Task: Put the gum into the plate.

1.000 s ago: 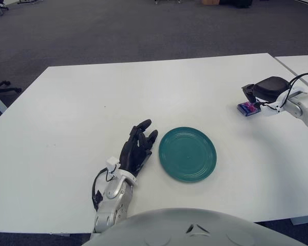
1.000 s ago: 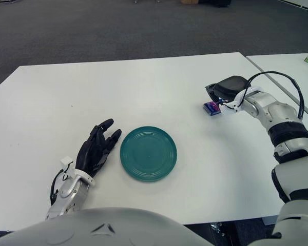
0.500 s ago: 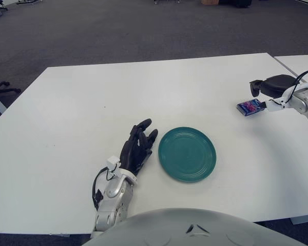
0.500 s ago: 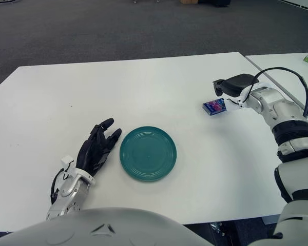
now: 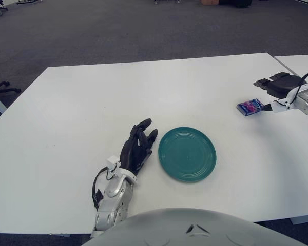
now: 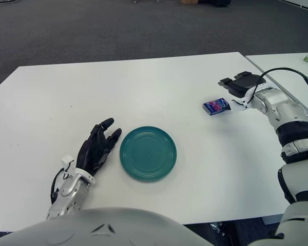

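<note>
No readable text, label, brand, number or sign anywhere. Printed purple and blue wrapper on the gum [image 6: 216,106], at the far right of the table [image 6: 143,87], too small to make out any lettering. Plain green on the plate [image 6: 148,153], without marking. Nothing legible on the robot's arms or on either hand.
</note>
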